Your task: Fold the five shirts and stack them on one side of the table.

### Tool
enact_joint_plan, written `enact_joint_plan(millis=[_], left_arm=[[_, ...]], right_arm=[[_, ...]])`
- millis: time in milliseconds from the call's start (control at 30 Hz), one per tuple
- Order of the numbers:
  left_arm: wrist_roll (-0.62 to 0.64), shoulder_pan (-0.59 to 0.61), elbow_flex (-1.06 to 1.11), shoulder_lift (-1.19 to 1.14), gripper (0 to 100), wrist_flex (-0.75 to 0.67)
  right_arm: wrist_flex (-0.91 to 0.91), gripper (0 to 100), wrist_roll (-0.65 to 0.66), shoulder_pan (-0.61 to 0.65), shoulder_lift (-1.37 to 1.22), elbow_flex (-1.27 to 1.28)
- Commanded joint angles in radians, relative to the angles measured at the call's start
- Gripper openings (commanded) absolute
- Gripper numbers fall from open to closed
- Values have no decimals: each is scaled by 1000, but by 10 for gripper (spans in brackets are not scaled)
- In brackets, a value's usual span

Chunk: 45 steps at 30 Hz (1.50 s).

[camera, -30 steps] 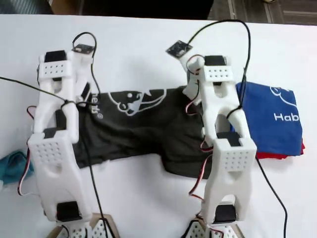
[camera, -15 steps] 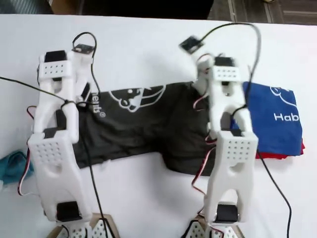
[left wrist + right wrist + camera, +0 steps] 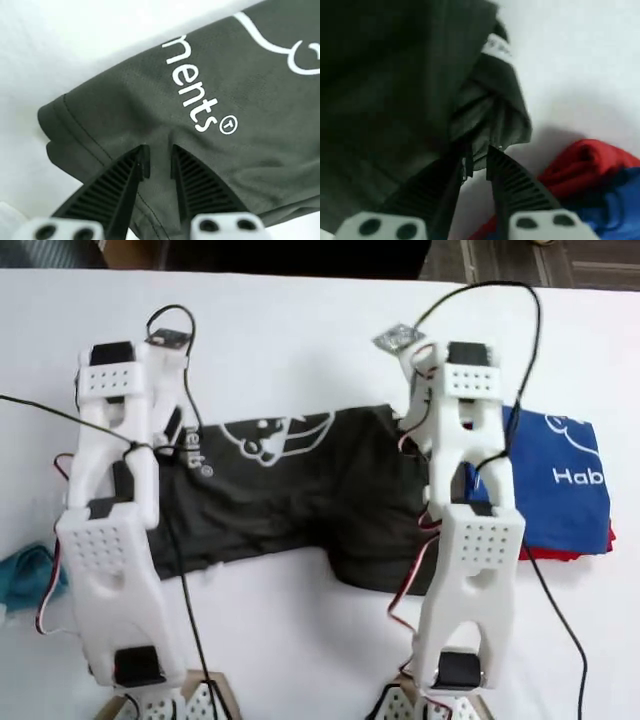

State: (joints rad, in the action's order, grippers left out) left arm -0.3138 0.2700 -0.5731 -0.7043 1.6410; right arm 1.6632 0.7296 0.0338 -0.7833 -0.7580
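Black shirt (image 3: 300,500): clenched between jaws of right gripper (image 3: 477,161) (shallow bite), so fabric may slip mid-fold.

Left tool (image 3: 159,156) slightly open, right tool (image 3: 477,159) clamped

Black shirt (image 3: 150,100): white drawing beyond left gripper (image 3: 157,156) cut by frame edge. Past right gripper (image 3: 477,161), red shirt (image 3: 580,160) blurred, mostly under blue shirt (image 3: 620,210).
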Motion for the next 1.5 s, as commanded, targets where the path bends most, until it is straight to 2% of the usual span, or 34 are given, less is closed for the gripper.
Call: enact_joint_plan(millis=[0, 200, 367, 600, 733, 967, 1267, 1467], left_arm=[[9, -3, -36, 11, 102, 8], [41, 5, -33, 14, 101, 71], [43, 60, -31, 20, 101, 86], [3, 94, -21, 20, 101, 141], [-2, 92, 105, 20, 101, 135], [-2, 95, 257, 78, 101, 78], [-2, 87, 670, 344, 101, -153], [0, 89, 737, 396, 101, -181]], right_arm=[[35, 67, 6, 50, 196, -2], [25, 70, 6, 180, 456, 301], [-82, 70, 6, 262, 607, 580], [-254, 70, 6, 271, 699, 927], [-303, 70, 6, 278, 737, 1046], [-302, 70, 6, 331, 857, 1185], [-386, 71, 6, 387, 912, 1356], [-461, 171, 6, 400, 911, 1364]])
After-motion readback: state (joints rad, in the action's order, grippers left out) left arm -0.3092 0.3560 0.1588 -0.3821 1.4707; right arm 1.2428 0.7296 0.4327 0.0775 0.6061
